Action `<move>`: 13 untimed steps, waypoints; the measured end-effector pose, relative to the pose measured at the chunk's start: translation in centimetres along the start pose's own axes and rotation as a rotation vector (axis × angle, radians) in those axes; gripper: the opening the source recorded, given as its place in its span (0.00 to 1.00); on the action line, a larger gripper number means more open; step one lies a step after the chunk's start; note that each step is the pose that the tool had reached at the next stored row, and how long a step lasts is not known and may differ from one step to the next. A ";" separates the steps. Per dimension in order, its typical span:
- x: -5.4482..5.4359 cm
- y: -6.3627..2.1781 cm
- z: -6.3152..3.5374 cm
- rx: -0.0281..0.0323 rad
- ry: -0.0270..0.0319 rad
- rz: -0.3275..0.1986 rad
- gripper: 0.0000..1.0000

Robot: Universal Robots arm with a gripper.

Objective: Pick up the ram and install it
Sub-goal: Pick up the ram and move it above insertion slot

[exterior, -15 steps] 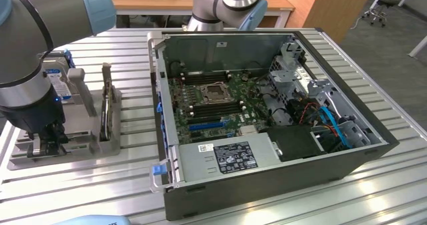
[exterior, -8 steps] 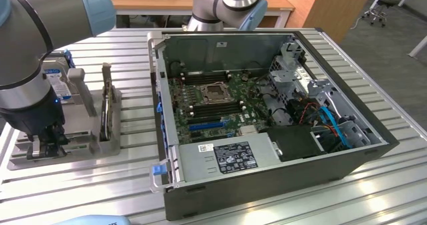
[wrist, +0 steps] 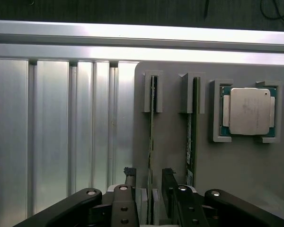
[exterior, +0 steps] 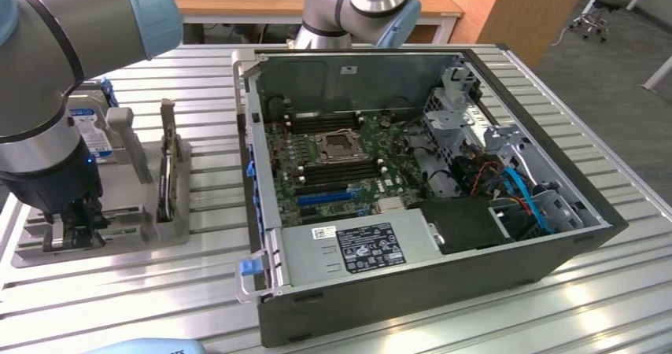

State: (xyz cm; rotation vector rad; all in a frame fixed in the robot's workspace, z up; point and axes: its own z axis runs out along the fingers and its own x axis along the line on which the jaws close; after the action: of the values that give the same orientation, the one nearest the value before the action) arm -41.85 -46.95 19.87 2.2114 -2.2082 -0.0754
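A ribbed aluminium table [exterior: 157, 291] carries a grey fixture plate [wrist: 236, 179] by the open computer case [exterior: 420, 291]. The ram [wrist: 151, 142] stands on its long edge along the plate's edge beside the bare ribs, its far end in a slotted holder. The gripper [wrist: 149, 177] straddles its near end, jaws apart, one finger off each flat face, the stick's long axis running straight away between them. A second stick [wrist: 191, 137] stands just beside the outer finger, so room there looks tight; the processor [wrist: 248, 111] sits further across
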 end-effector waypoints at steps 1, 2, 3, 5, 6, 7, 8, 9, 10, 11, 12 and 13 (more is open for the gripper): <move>0.0 0.00 0.01 0.0001 -0.0001 0.000 0.35; 0.0 0.00 0.01 0.0001 -0.0001 0.000 0.35; 0.0 0.00 0.01 0.0000 -0.0001 0.000 0.35; 0.0 0.00 0.00 0.0001 -0.0001 0.000 0.34; 0.0 0.00 0.01 0.0001 -0.0001 0.000 0.34; 0.0 0.00 0.01 0.0001 -0.0001 0.000 0.27; 0.0 0.00 0.01 0.0001 -0.0001 0.000 0.27; 0.0 0.00 0.01 0.0001 -0.0001 0.000 0.27; 0.0 0.00 0.01 0.0001 0.0000 0.000 0.27; 0.0 0.00 0.01 0.0001 -0.0001 0.000 0.27; 0.0 0.00 0.01 0.0001 -0.0001 0.000 0.27; 0.0 0.00 0.01 0.0001 -0.0001 0.000 0.27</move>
State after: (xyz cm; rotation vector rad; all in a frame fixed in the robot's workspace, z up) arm -41.85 -46.95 19.86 2.2115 -2.2083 -0.0755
